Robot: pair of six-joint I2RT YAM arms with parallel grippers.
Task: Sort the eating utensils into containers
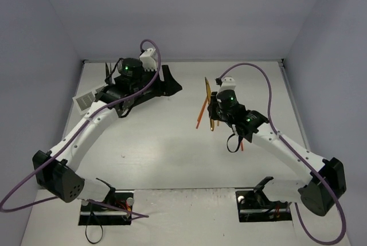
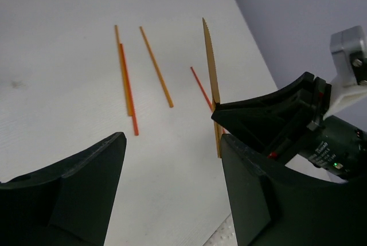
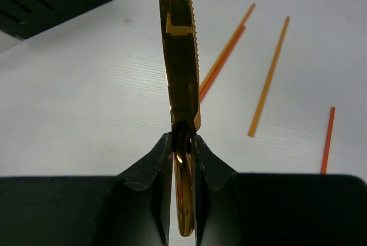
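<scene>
Bright, even overhead light, faint soft shadows.

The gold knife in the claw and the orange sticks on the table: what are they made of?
The gold knife looks like polished metal with a gold finish: mirror-like reflections, crisp serrated edge. The orange sticks look matte and evenly coloured, perhaps plastic or painted wood; I cannot tell which.

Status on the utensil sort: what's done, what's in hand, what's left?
Done: cannot tell. The left arm hides most of the black caddy and white caddy, so their contents don't show.
In hand: the right gripper is shut on the gold knife. The left gripper is open and empty.
Left: four orange sticks lie loose on the table.
</scene>
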